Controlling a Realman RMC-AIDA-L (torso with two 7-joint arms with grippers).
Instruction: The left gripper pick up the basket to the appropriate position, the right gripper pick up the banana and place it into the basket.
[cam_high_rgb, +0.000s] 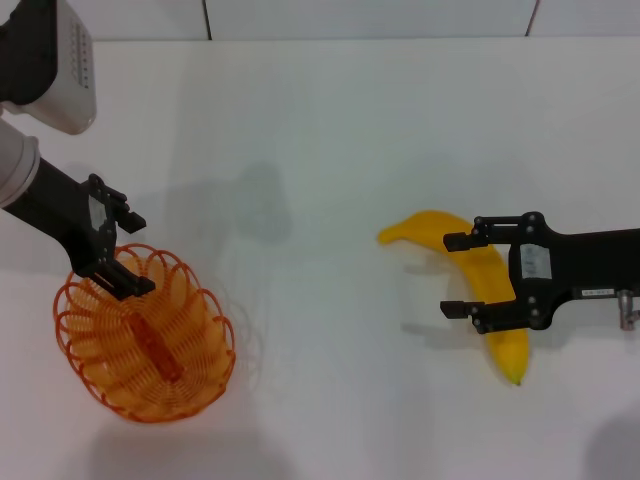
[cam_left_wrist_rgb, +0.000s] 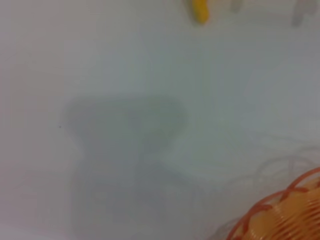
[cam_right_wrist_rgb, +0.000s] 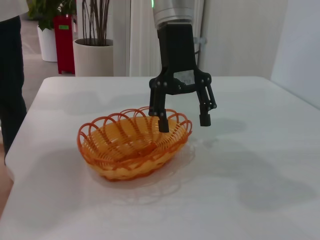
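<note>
Orange wire basket (cam_high_rgb: 146, 345) sat upright on counter (cam_high_rgb: 330, 150), left; curved yellow banana (cam_high_rgb: 480, 290) lay flat, well apart, right.

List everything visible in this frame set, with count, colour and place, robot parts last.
basket: 1, orange wire, on the table's left side, before the robot.
banana: 1, yellow, on the table's right side.
table: 1, white, under everything.
planters: 2, both white, on the floor beyond the table, seen from the right wrist.
left gripper: 1, black, open, straddling the basket's far rim, one finger inside and one outside.
right gripper: 1, black, open, both fingers above the banana.
</note>
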